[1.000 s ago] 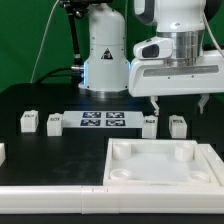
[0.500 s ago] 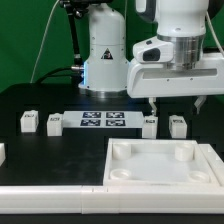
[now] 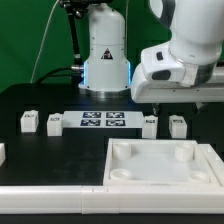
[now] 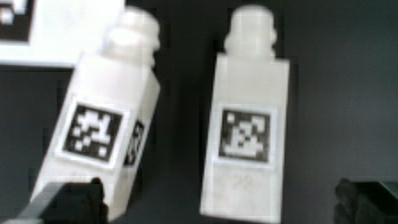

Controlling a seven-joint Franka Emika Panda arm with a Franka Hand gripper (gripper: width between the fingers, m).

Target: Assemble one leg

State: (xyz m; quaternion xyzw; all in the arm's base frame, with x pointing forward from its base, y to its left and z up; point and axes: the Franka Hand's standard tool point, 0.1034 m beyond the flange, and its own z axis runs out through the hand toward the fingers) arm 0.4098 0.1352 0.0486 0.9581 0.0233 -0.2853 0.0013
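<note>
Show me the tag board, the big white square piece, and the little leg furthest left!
Marker board point(image 3: 103, 122): exterior view, its middle.
Big white square piece point(image 3: 160, 166): exterior view, flat centre.
Leg farthest to the exterior view's left point(image 3: 28, 121): tagged front face.

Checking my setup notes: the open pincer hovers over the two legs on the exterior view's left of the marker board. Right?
Wrong side: the open pincer hovers over the two legs on the exterior view's right of the marker board, as the exterior view shows; the rest holds.
</note>
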